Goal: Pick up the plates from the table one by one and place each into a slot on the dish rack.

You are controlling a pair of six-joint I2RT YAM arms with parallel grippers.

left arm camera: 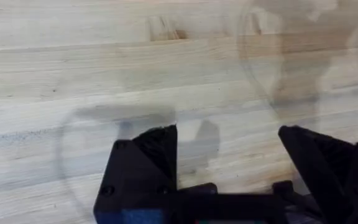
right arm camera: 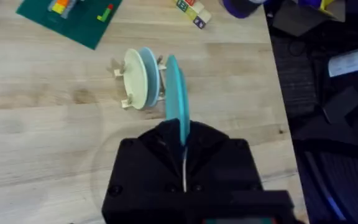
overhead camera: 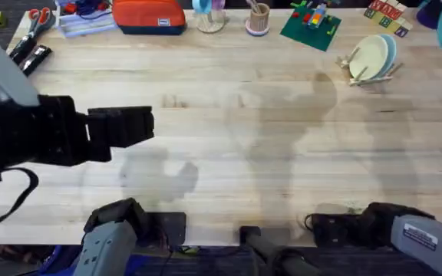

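Two plates – a cream plate (right arm camera: 135, 78) and a light blue plate (right arm camera: 149, 70) – stand upright in the dish rack (overhead camera: 372, 70) at far right of the table (overhead camera: 244, 153). My right gripper (right arm camera: 184, 140) is clamped on a turquoise plate (right arm camera: 176, 99), held on edge, near the rack but apart from it. My left gripper (left arm camera: 229, 155) has its fingers spread wide w/ nothing between, over bare wood at table's left side.

Even, bright overhead light. Soft grey shadows pool mid light natural-wood plank table (overhead camera: 282, 115). The raised left arm's black hand (overhead camera: 133, 126) looms large, blurred. No glare.
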